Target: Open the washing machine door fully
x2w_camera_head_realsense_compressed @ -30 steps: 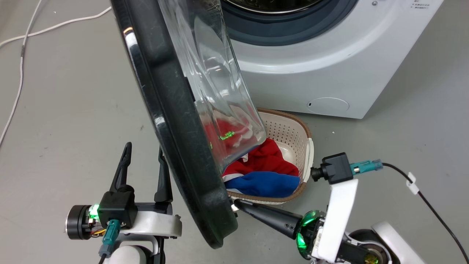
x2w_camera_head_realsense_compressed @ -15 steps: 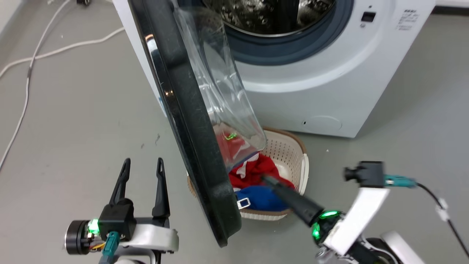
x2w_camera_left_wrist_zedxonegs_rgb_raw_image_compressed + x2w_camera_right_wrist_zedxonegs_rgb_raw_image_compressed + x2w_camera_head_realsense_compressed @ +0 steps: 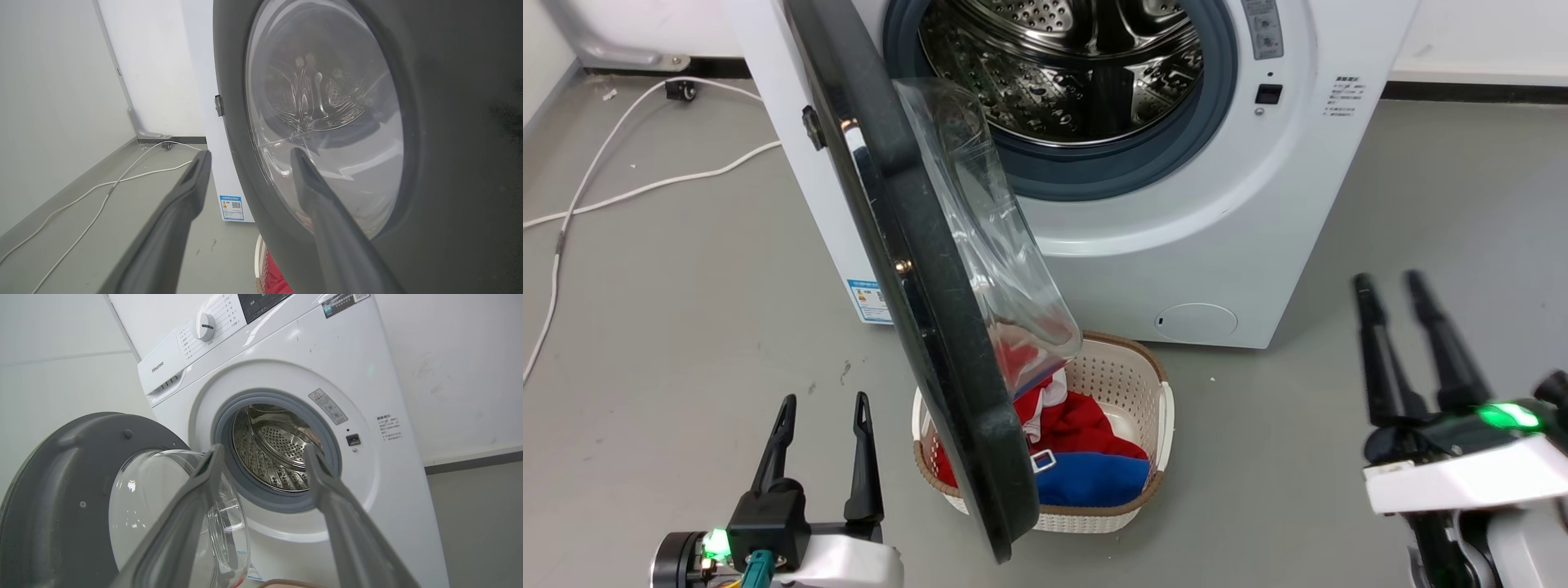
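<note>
Head view: the right claw (image 3: pixel 1387 280) has let go. A second ago it reached low across to the bottom edge of the washing machine door (image 3: pixel 915 327), in front of the laundry basket (image 3: pixel 1168 408). Now it sits at 4 o'clock, well apart from the door. Its fingers point up, spread wide, and hold nothing. The camera has tipped up too, so more of the steel drum (image 3: pixel 1078 73) shows at 12 o'clock.

The door hangs from its hinge on the left side of the washing machine (image 3: pixel 1217 245). It sticks out toward the robot, edge-on, from 11 o'clock down to 6 o'clock. Its glass bowl faces the basket. I think the door is open a lot but could swing further toward 9 o'clock, so the job may not be done.

The left claw (image 3: pixel 823 399) is at 7 o'clock, just beside the door's outer face. Its fingers are wide apart and hold nothing.
</note>
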You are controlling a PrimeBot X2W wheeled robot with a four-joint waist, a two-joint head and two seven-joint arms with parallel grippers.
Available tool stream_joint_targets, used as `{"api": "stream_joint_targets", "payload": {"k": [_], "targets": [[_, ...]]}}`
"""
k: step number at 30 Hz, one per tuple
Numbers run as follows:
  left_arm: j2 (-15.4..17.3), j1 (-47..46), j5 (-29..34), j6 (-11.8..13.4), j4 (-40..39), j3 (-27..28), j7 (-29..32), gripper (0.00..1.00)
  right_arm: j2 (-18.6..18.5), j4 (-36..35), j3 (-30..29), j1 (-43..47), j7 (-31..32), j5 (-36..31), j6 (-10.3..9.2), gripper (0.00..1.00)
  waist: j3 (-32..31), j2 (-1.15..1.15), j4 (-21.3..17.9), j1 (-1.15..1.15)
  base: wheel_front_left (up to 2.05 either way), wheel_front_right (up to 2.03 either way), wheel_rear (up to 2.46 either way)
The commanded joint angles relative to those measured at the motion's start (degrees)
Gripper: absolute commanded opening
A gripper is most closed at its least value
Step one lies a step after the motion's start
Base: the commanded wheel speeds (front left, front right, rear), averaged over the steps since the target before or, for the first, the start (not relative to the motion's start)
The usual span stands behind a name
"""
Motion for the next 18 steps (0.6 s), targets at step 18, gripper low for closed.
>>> {"api": "stream_joint_targets", "payload": {"k": [18], "targets": [[0.0,1.9,0.5,-0.2,-0.4,0.3,-0.2,1.0,10.6,-5.3,-14.5,14.9,-0.1,-36.6,0.08,1.0,-1.4,0.0,-0.3,0.01,0.0,0.0,0.0]]}}
